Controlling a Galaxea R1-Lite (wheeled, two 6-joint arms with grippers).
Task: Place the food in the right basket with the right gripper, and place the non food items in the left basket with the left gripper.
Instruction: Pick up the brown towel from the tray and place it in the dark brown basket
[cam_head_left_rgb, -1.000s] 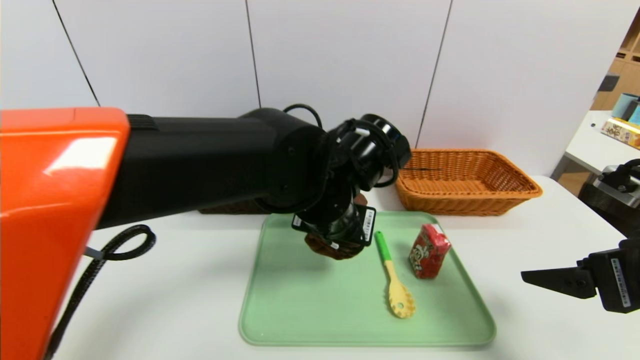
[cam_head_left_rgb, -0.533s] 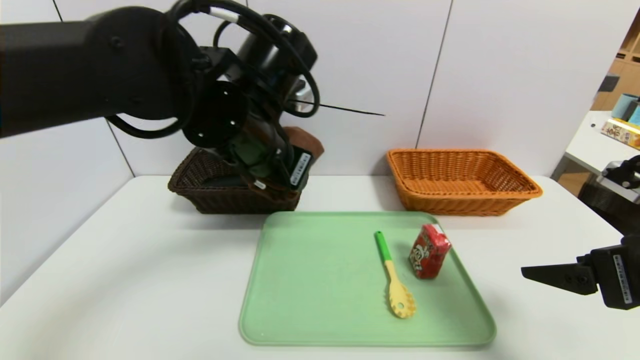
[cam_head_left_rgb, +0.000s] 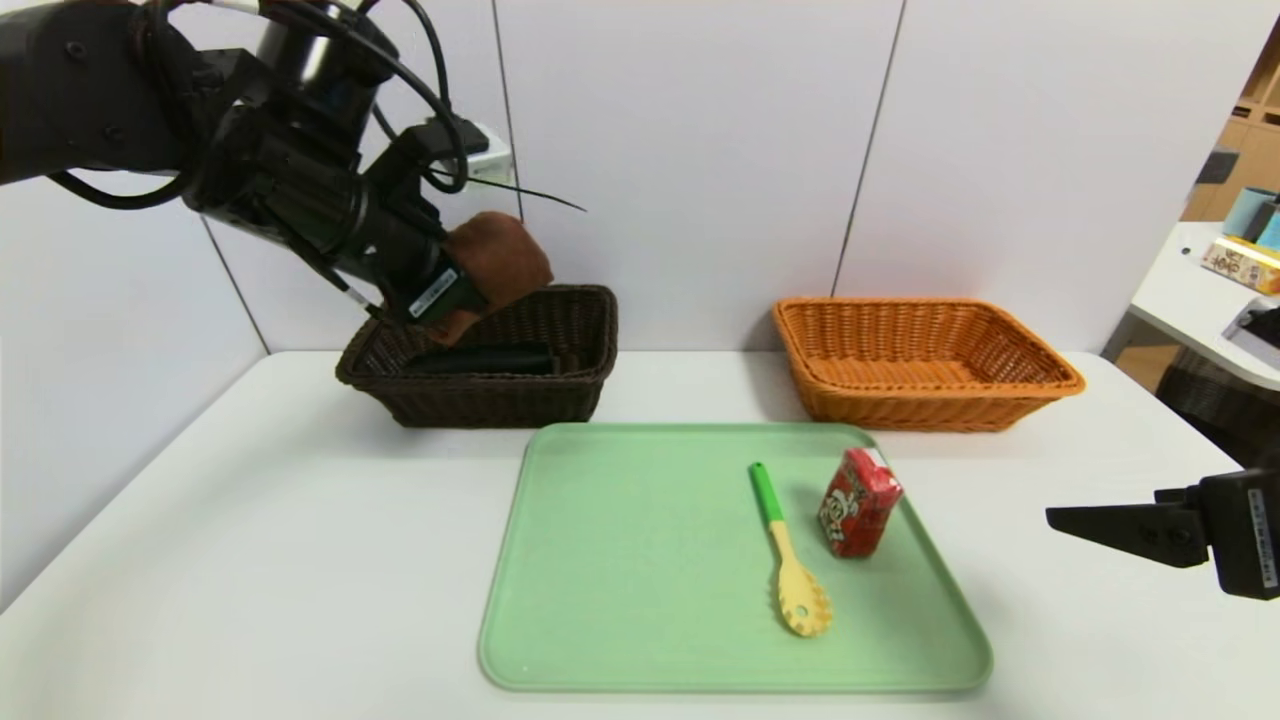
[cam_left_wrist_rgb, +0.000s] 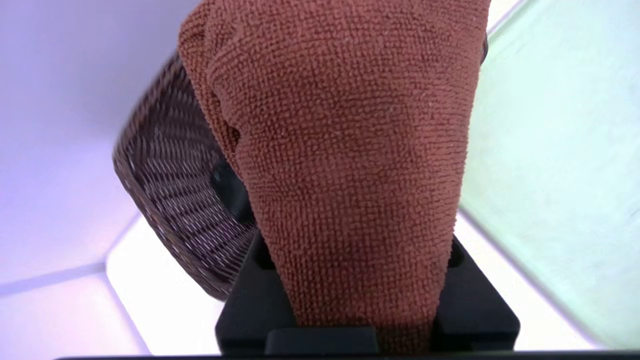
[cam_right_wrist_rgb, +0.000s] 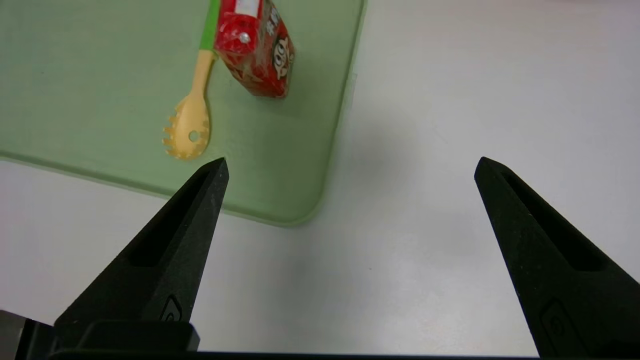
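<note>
Over the dark brown wicker basket (cam_head_left_rgb: 590, 390): gripping a bunched rust-brown terry cloth (cam_head_left_rgb: 500, 255) in the left gripper (cam_left_wrist_rgb: 357, 280), with jaws parted by the thickness of the fabric and pressed on its two sides; hanging near the basket's opening, tilted, with the arm reaching in from the left.
Cloth against basket rim: overlapping in the head view; cannot tell whether touching.
Inside the dark basket: lying along the bottom, a long black object (cam_head_left_rgb: 480, 360), partly hidden in the left wrist view.
Beyond the tray's right edge: held low above the white tabletop (cam_head_left_rgb: 250, 550), the right gripper (cam_right_wrist_rgb: 352, 160) with jaws spread wide, facing bare white surface between the tips.
Green rectangular tray (cam_head_left_rgb: 620, 560): lying flat in front of both baskets, with rounded corners and a low raised edge.
Red printed drink carton (cam_head_left_rgb: 860, 503): standing on the tray, close to its right edge.
Slotted spoon with green handle and pale yellow head (cam_head_left_rgb: 785, 560): lying just beside the carton, apart from it, with handle toward the baskets.
Orange-brown wicker basket (cam_head_left_rgb: 900, 400): set behind the tray on the right, well apart from the dark one.
Room for moving: wide between the two baskets and across the tabletop left of the tray; narrower between tray and orange-brown basket.
</note>
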